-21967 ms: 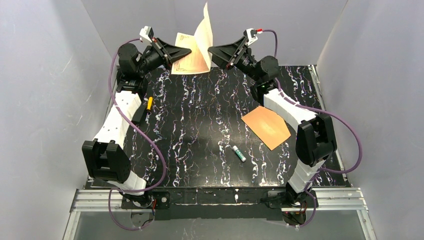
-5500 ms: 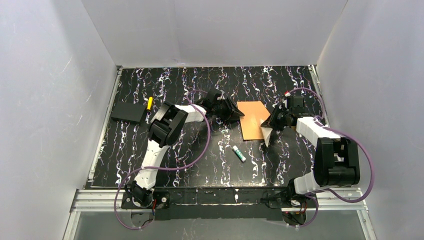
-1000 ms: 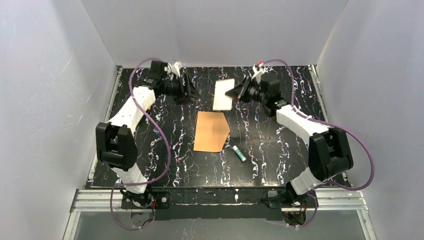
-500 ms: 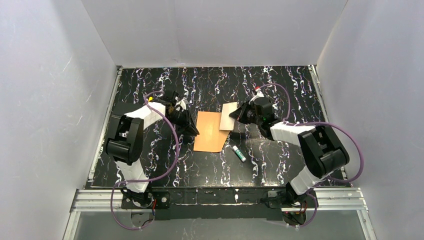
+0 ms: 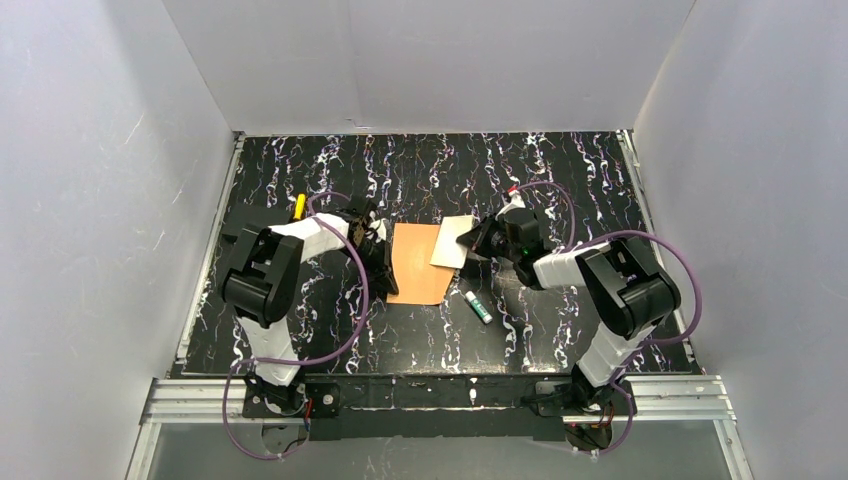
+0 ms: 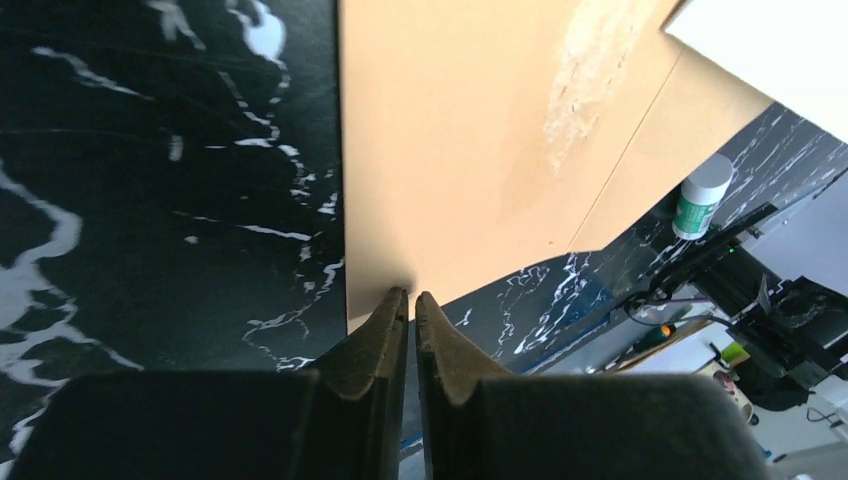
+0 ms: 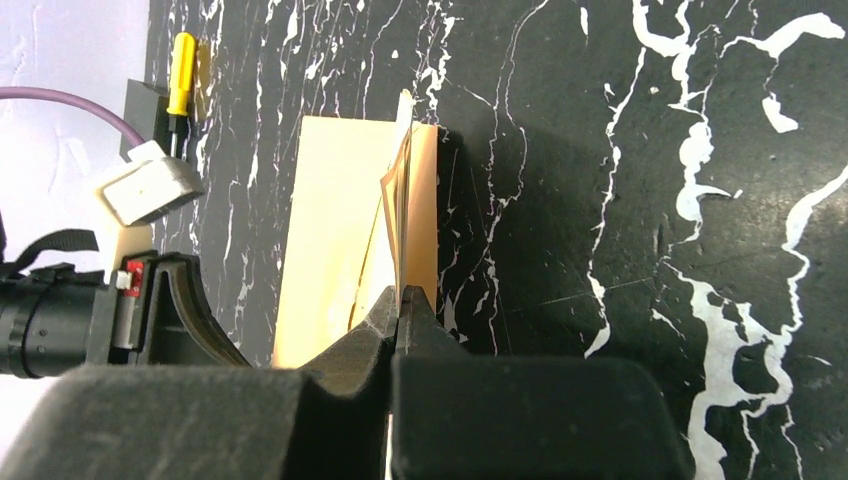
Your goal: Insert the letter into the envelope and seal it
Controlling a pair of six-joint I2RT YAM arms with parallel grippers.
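Jaws on the left gripper (image 6: 410, 298) are squeezed almost together, just a thin slit between them. They're right on the left edge of the envelope (image 5: 415, 265), and it looks like they've got the paper pinched. That envelope lies flat mid-table (image 5: 560, 180). Over on the other side, the right gripper (image 7: 400, 297) is clamped tight on the letter (image 5: 452, 242). The sheet sticks out from the fingertips edge-on in the wrist view, folded and showing its pale back from above. Its far end overlaps the envelope's right side near the back corner. A glue stick (image 5: 477, 305) lies just beside the envelope's near right corner, and a yellow-handled tool (image 7: 181, 70) is off by the left wall.
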